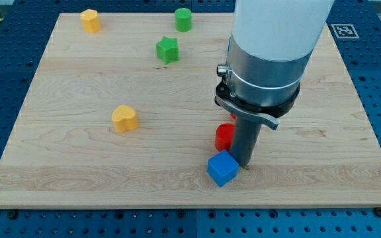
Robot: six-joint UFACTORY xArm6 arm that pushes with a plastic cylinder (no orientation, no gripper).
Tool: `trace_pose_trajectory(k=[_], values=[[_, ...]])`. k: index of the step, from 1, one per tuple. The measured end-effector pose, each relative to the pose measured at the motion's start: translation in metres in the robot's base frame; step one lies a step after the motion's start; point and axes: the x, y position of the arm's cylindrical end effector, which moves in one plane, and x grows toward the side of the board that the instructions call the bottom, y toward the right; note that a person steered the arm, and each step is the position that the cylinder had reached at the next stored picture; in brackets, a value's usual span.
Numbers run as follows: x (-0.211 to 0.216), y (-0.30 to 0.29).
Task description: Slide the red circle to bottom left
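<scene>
The red circle stands right of the board's middle, partly hidden behind my rod. My tip rests on the board just right of and slightly below the red circle, touching or nearly touching it. A blue cube lies just left of my tip, right below the red circle. The arm's large body covers the board above the red circle.
A yellow heart lies left of centre. A yellow block sits at the top left. A green star and a green cylinder sit at the top middle. The wooden board lies on a blue perforated table.
</scene>
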Motion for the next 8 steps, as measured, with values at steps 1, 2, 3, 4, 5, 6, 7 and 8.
trace_pose_trajectory(k=[1, 2, 3, 4, 5, 6, 7, 8], values=[[-0.001, 0.000], [-0.021, 0.000], [-0.033, 0.000], [-0.033, -0.002], [-0.033, -0.003], [-0.038, -0.003], [-0.077, -0.003], [-0.092, -0.003]])
